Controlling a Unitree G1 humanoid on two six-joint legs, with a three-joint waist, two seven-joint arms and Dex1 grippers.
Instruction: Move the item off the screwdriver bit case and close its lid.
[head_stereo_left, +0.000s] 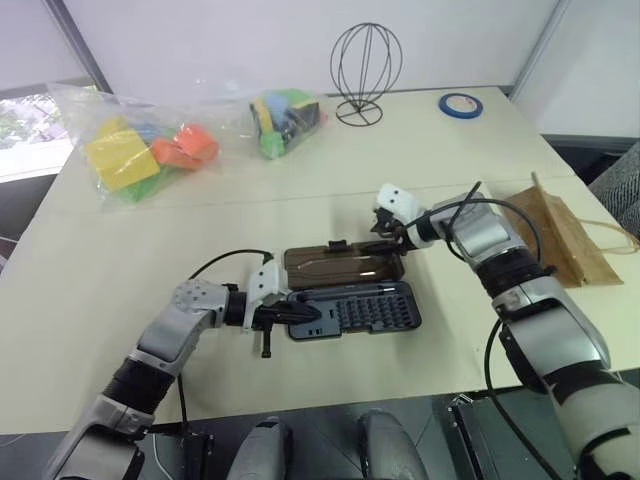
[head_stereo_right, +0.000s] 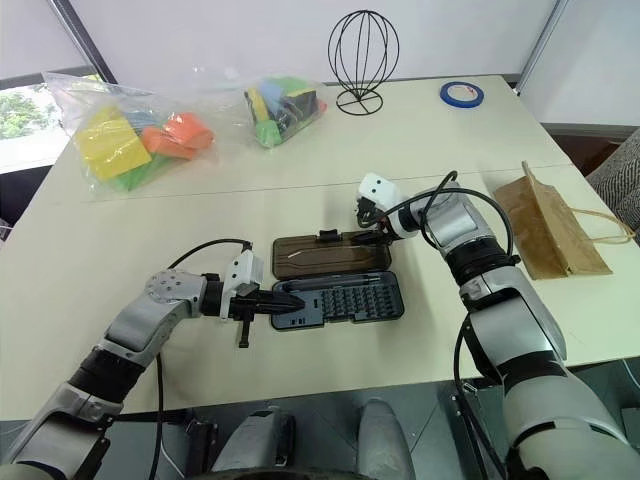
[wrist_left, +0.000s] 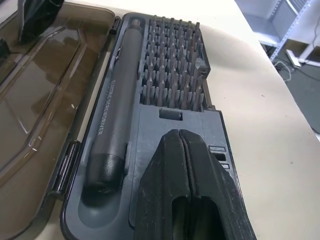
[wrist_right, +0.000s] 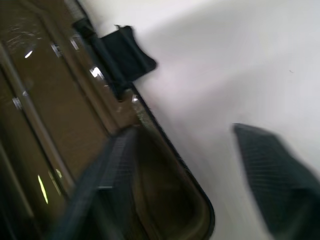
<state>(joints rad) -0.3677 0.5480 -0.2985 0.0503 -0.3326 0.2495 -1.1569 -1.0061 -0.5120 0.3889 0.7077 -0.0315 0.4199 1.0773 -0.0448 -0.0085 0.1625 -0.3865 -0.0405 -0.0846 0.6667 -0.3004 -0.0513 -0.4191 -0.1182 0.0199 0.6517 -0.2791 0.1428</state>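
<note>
Flat dark grey-blue screwdriver bit case (head_stereo_right: 338, 298) lies open mid-counter (head_stereo_right: 400, 160), its smoky-brown translucent lid (head_stereo_right: 330, 254) flat behind it. Left jaws (wrist_left: 186, 186) pressed together, resting on the tray's end. Right jaws (wrist_right: 200, 165) spread, straddling the lid's corner. Brown kraft paper bag (head_stereo_right: 549, 233) sits well off to the right.

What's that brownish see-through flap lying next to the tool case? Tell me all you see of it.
It is the lid of the screwdriver bit case: a smoky-brown translucent plastic panel with rounded corners and a small black latch. It lies open and flat on the table, hinged to the tray's far side. The right gripper straddles its right-hand corner, one finger above the panel, one outside.
</note>
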